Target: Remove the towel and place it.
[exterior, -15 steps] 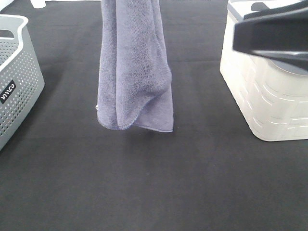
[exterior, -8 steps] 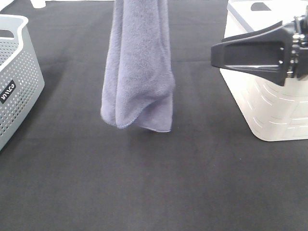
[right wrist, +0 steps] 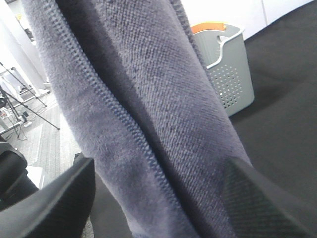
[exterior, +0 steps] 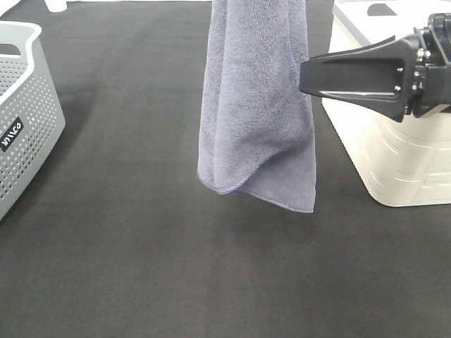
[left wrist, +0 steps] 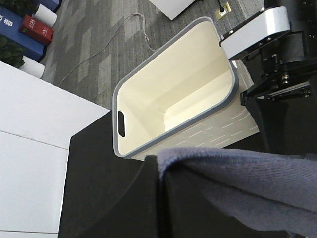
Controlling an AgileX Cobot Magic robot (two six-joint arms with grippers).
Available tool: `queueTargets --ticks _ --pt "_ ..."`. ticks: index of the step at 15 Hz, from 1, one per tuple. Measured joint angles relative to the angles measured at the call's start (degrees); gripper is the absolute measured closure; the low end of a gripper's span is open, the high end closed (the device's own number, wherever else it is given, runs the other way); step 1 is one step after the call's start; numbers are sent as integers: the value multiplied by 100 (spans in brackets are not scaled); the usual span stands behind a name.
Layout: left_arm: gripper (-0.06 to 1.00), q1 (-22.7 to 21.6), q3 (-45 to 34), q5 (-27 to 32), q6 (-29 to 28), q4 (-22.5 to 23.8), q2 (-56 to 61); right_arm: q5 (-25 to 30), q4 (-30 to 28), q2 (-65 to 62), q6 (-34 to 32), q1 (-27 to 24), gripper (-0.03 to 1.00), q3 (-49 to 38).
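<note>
Exterior high shows the towel (exterior: 257, 105) hanging free, pinched tight in the left gripper (left wrist: 159, 198) above; the right gripper (exterior: 304, 76) stands wide, towel between its fingers (right wrist: 54, 198).

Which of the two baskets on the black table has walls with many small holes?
The grey basket at the left edge, bearing a small black label. The cream basket on the right has closed walls.
</note>
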State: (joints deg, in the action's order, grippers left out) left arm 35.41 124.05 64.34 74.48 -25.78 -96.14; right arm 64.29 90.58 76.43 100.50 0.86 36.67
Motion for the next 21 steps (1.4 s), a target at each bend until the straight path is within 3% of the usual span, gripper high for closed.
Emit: queueTargets --ticks 5,9,12,17,19,21 --pt "94 0 0 -166 109 -57 0 453 -52 0 -6 0 28 0" --pt "94 6 0 -252 109 -132 0 407 -63 0 6 0 28 0" --pt "94 6 0 -252 109 -172 0 -6 -80 0 11 0 28 0" --pt "94 6 0 -252 132 -178 0 11 -258 0 6 0 28 0" --pt "94 6 0 -252 149 -178 0 252 -304 34 -97 0 28 0" --pt "94 6 0 -252 149 -195 0 235 -407 40 -183 218 28 0"
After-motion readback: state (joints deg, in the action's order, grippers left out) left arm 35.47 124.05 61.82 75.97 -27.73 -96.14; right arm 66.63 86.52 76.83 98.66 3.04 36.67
